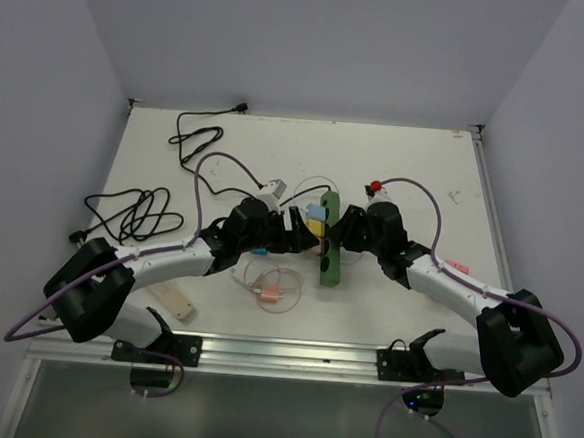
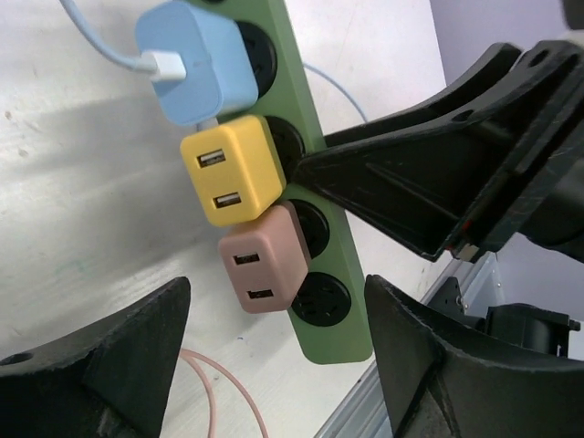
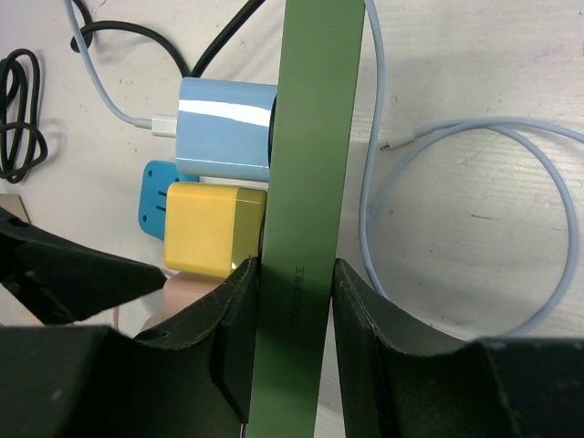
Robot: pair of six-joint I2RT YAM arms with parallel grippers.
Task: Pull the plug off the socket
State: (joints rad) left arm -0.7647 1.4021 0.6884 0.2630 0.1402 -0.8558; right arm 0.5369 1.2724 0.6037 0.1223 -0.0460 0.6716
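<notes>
There is a tiny line of raised writing on the side of the green power strip [image 3: 306, 137], close to the right gripper [image 3: 293, 269], but it is too small to read. From above, the two arms cover part of the strip, and the plugs look very small there. In the right wrist view the pink plug [image 2: 265, 260] is almost all hidden behind a finger. The strip is held up above the middle of the white bench [image 1: 426, 168]. Its long side runs from the near edge toward the far edge. Three boxy plugs sit in a row in its sockets and stick out toward the left edge. The blue plug [image 2: 196, 59] is the farthest back and has a white cable end pushed into it. Next comes the yellow plug [image 2: 233, 169], then the pink plug. The yellow and pink ones each show two USB holes. One more round socket [image 2: 321, 297] sits at the near end of the strip. The right gripper squeezes the strip, one finger on each long side. The left gripper [image 2: 276, 285] is spread wide, with the pink plug showing between its fingers and not touched. A pale blue cable [image 3: 456, 182] loops on the bench on the right side of the strip. A black cable [image 1: 132, 213] lies coiled near the left edge.
</notes>
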